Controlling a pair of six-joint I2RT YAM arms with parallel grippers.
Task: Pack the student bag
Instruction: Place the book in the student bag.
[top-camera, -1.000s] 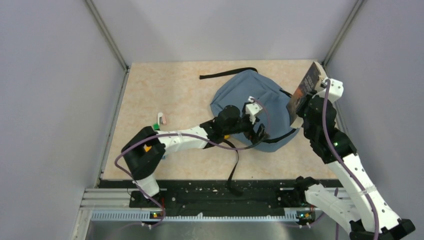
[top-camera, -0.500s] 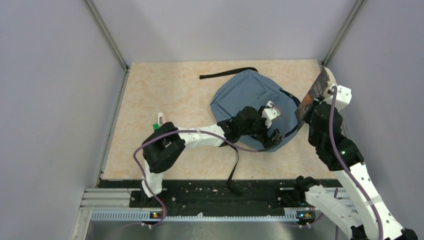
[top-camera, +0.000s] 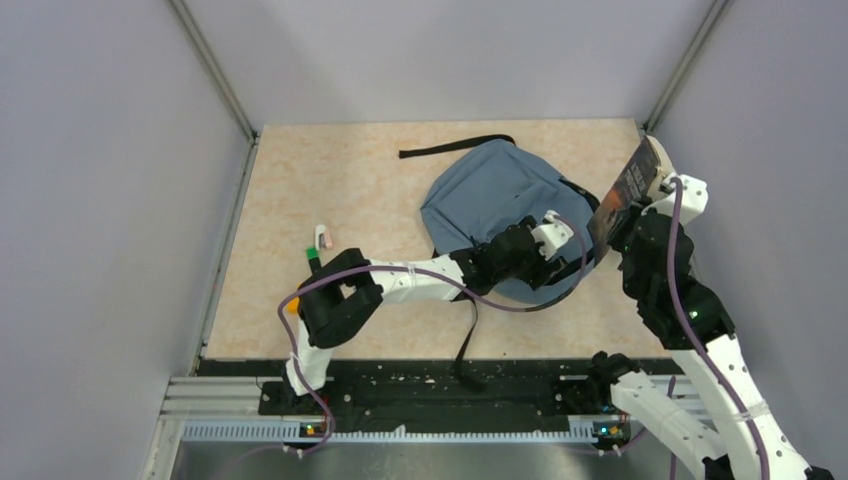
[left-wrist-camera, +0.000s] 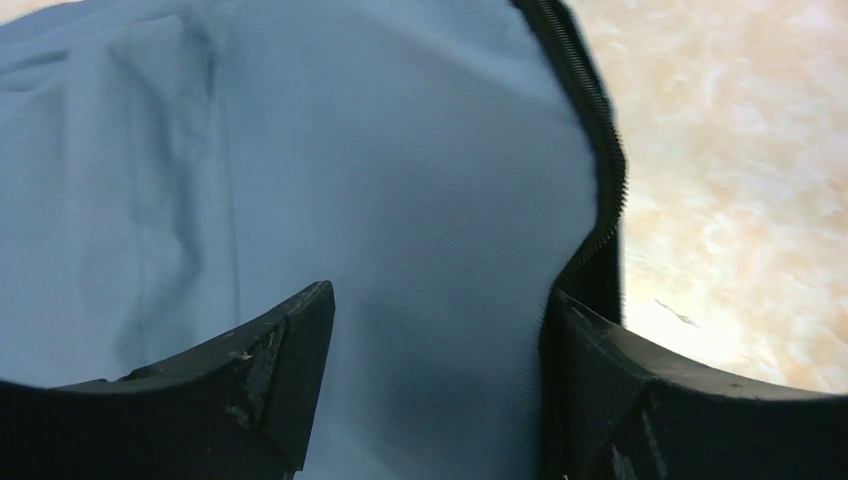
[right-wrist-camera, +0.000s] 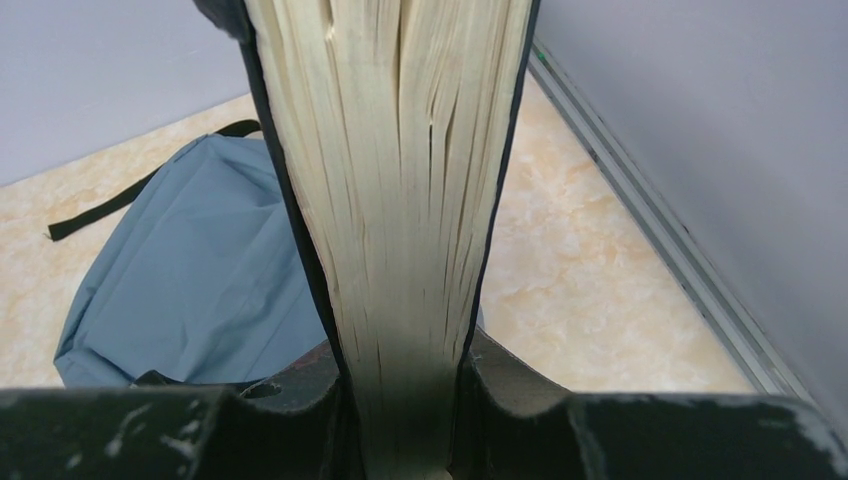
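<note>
The bag (top-camera: 490, 190) filled the far right part of the table (top-camera: 330, 180). My left arm (top-camera: 420, 278) lay across its near side, and my left gripper (left-wrist-camera: 435, 330) was spread wide over the cloth, one finger against the zip (left-wrist-camera: 600, 190). The book (top-camera: 630, 185), clamped upright in my right gripper (right-wrist-camera: 405, 400), blocked the gap between bag and right wall (top-camera: 760, 150). One black strap (top-camera: 468, 335) trailed to the near edge and another (top-camera: 455, 146) lay along the far edge. Small things (top-camera: 318, 245) sat near the left edge. The far left corner offered open room.
</note>
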